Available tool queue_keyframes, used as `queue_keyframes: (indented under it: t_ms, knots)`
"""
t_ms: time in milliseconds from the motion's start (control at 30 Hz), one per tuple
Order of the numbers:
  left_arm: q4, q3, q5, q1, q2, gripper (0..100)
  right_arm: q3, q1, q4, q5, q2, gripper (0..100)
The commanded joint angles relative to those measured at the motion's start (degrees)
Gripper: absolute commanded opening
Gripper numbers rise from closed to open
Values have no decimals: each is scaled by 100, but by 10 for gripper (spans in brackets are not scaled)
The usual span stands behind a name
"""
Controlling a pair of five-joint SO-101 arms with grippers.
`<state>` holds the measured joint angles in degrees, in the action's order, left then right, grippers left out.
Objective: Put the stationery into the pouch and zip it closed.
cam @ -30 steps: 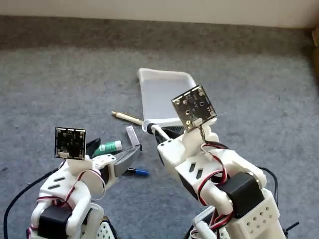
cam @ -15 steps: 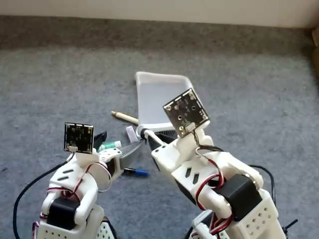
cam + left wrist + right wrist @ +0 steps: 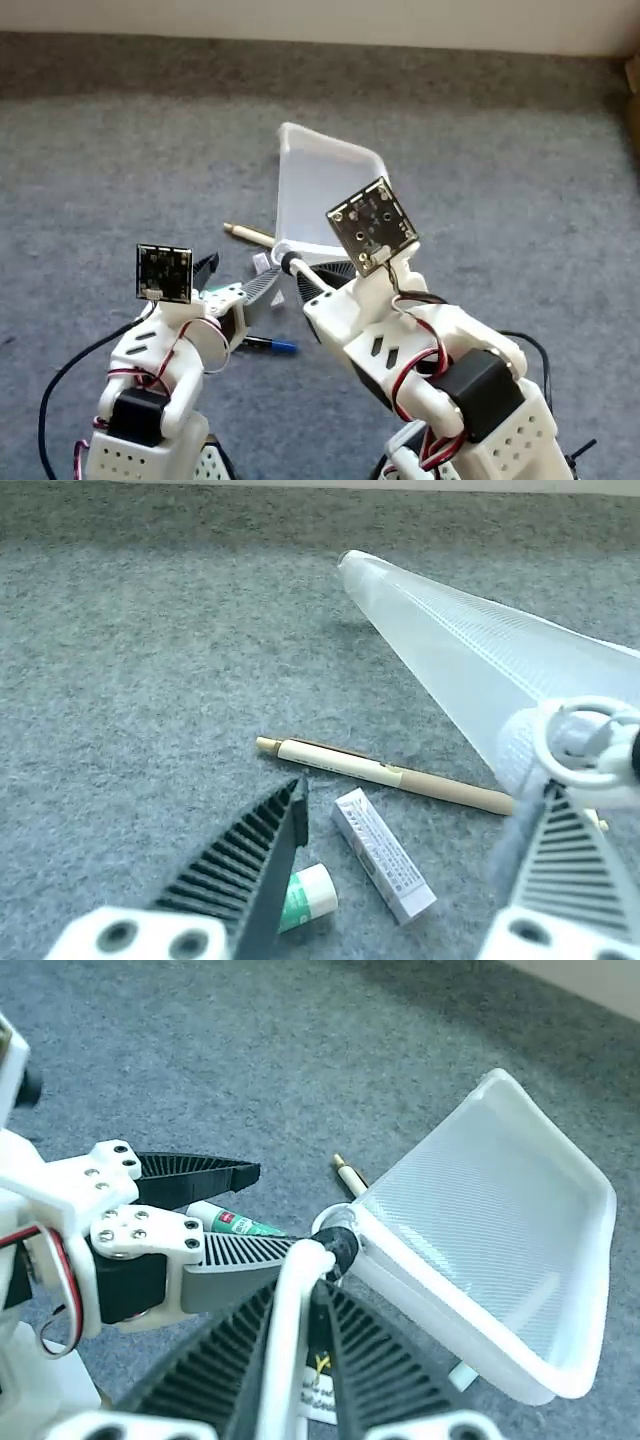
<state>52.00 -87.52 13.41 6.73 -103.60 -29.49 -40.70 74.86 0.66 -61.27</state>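
Left arm has advanced toward the pouch [image 3: 325, 190], which is translucent white and tilted up off the counter [image 3: 500, 150]. Right jaws clamp its zipper end; left jaws stand wide open, empty, over the eraser.

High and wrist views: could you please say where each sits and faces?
High view: above and behind both arms, looking down at the pouch and pen.
Left wrist view: on that wrist, facing past the open left gripper to the eraser.
Right wrist view: on that wrist, past the right gripper gripping the pouch.
Shared: pouch, pen.
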Motion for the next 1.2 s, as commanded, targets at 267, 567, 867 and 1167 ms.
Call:
queue_keyframes:
  t_ms: [267,567,867,1167]
  knots:
    - [387,479,-35,-75,-40,323,347,-92,-145,-62,-163,5]
    - [264,435,-18,-84,-40,323,374,-690,110,-26,-163,5]
    - [519,752,-9,-92,-40,353,356,-690,101,-26,-163,5]
    - [466,549,0,-391,-31,368,374,-725,119,-18,-163,5]
